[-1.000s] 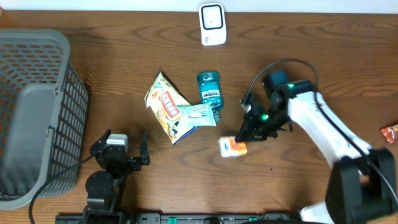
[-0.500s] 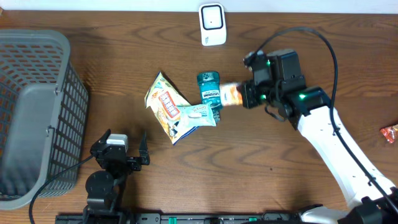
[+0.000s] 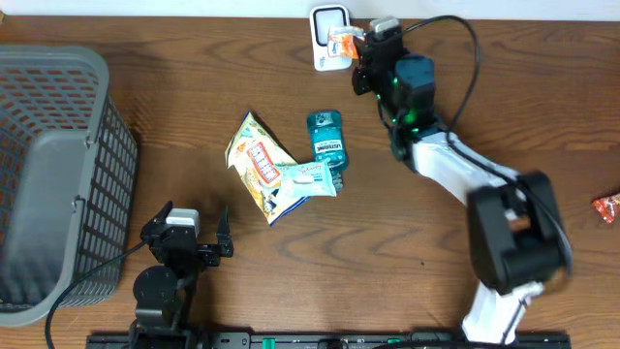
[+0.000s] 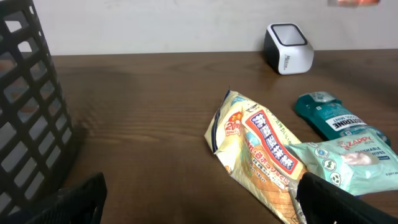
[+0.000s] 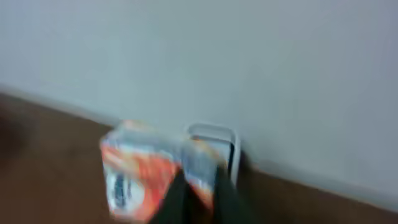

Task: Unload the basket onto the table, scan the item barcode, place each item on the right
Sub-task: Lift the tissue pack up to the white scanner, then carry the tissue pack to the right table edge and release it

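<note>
My right gripper (image 3: 358,46) is shut on a small orange-and-white packet (image 3: 340,42), held up right beside the white barcode scanner (image 3: 327,21) at the table's far edge. The right wrist view is blurred; it shows the packet (image 5: 149,171) pinched between the dark fingers (image 5: 177,199), with the scanner (image 5: 214,138) just behind it against the wall. From the left wrist camera the scanner (image 4: 288,48) stands far ahead and the packet (image 4: 353,2) is an orange smear at the top edge. My left gripper (image 3: 191,231) rests open near the front left, holding nothing (image 4: 199,205).
A yellow snack bag (image 3: 254,160), a teal bottle (image 3: 326,141) and a pale wipes pack (image 3: 308,180) lie mid-table. A grey mesh basket (image 3: 58,174) fills the left side. A red wrapper (image 3: 607,206) sits at the right edge.
The right arm swung the packet from the table's middle, past the teal bottle, up to the scanner at the far edge. The left arm stayed still.
</note>
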Controlling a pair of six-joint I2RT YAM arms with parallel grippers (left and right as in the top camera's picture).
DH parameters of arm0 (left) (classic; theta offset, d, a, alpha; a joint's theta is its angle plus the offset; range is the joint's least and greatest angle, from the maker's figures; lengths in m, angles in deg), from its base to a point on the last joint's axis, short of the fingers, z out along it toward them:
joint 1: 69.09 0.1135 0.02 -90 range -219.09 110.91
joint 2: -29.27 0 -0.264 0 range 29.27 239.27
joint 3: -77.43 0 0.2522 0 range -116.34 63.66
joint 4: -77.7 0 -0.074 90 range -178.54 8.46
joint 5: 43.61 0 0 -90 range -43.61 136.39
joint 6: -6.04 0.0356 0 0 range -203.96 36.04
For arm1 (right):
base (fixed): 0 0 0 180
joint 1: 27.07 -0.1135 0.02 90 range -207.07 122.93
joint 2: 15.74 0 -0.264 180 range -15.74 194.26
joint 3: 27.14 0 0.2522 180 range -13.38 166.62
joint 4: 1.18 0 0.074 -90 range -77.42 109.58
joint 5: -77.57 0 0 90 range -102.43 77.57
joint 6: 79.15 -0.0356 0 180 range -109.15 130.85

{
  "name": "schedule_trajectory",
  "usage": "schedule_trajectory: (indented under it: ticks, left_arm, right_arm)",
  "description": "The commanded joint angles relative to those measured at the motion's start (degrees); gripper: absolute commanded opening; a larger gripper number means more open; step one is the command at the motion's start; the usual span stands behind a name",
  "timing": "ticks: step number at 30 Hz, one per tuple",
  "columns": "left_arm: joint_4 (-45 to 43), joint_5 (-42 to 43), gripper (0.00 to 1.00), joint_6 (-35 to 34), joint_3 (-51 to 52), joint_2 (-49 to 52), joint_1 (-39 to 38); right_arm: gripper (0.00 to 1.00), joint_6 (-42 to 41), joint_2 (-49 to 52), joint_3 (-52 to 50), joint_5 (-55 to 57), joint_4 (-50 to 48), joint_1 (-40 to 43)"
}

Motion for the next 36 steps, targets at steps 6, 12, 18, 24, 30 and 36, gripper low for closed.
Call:
schedule_trajectory:
  ticks: [6, 12, 18, 24, 30, 36]
  left_arm:
    - [1.64, 0.5, 0.98, -0.28, 0.81, -0.11, 0.2]
    - [1.64, 0.5, 0.98, -0.28, 0.81, -0.11, 0.2]
    - [1.64, 0.5, 0.98, -0.28, 0.81, -0.11, 0.2]
    - [1.64, 0.5, 0.98, -0.28, 0.81, -0.11, 0.2]
    - [1.64, 0.5, 0.98, -0.28, 0.81, -0.11, 0.2]
    - [1.64, 0.5, 0.98, -0.28, 0.81, -0.11, 0.2]
  right_arm:
    - [0.01, -2.36, 26.67, 27.91, 5.44, -2.08, -0.35]
    - [0.01, -2.34, 34.36, 41.2, 5.68, 4.26, -0.35]
    - [0.01, -1.68, 32.72, 42.1, 5.86, 7.43, -0.35]
    - [0.01, -1.68, 22.23, 42.1, 8.13, 26.95, 0.0]
    - [0.01, -1.68, 8.24, 42.1, 25.94, 58.29, 2.95]
    - [0.01, -3.63, -0.07, 42.1, 38.34, 82.51, 12.68]
